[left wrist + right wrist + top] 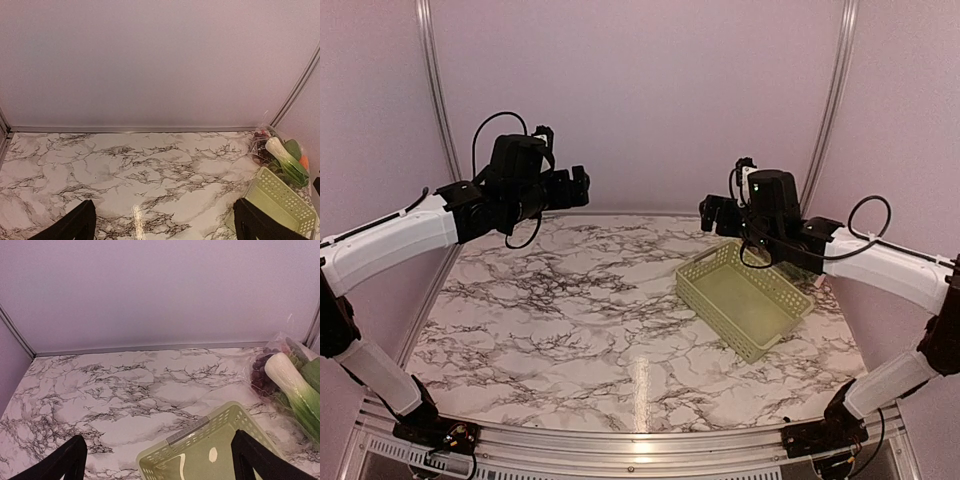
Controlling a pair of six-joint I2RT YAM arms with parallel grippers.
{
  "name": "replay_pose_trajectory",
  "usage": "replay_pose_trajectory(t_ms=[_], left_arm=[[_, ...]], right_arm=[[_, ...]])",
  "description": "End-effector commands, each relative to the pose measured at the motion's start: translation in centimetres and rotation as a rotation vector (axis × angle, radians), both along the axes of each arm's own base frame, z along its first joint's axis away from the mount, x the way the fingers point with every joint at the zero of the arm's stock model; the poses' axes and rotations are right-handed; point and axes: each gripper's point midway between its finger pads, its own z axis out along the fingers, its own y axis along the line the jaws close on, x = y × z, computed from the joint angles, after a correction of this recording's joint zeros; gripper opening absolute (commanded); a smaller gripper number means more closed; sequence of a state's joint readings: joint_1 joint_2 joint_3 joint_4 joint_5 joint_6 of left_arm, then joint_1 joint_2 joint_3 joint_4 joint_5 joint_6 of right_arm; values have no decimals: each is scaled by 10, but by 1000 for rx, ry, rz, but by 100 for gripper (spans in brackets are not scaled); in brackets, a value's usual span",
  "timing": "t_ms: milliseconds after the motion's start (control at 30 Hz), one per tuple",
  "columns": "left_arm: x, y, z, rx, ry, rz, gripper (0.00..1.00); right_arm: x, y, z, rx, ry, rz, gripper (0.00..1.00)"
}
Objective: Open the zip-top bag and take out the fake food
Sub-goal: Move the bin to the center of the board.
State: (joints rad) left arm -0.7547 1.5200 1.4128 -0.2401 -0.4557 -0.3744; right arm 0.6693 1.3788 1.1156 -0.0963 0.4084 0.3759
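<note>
One zip-top bag (274,152) — lengthwise along right wall (307,107)

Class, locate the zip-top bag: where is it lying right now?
In both wrist views the zip-top bag lies at the far right corner of the table, just beyond the green basket.

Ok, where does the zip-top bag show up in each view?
Top external: not visible; the right arm probably hides it.
Left wrist: zip-top bag at the right edge, in the far corner beyond the basket.
Right wrist: at the right edge, beyond the basket's far right side.
Shared landmark: the pale green basket, seen in all three views.
</note>
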Motion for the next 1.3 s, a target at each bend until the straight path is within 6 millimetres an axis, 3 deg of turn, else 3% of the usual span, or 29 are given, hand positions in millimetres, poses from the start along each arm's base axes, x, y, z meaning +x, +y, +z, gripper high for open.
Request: replay_pose_trajectory(t_ms=[0,133,267,467,767,933,1067,1267], left_arm=[[-2,0,0,-4,13,-9,99],[-6,2,-7,-9,46,-14,99],[-12,10,-14,-7,67,-8,99],[-20,24,-12,-23,59,3,99],[-24,35,-5,-20,46,7,99],[-24,41,-6,-22,45,11,99],[-24,46,-4,-27,39,19,99],[-26,56,1,-36,28,35,99]], right_arm=[[24,-2,-35,68,152,61,99],[42,2,-71,132,262,124,98],[59,2,-96,197,334,151,98],[64,18,-136,272,432,184,98],[64,58,-155,423,475,244,98],[61,99,-163,473,521,305,98],[61,137,-157,507,527,374,98],[64,216,-151,526,537,546,99]])
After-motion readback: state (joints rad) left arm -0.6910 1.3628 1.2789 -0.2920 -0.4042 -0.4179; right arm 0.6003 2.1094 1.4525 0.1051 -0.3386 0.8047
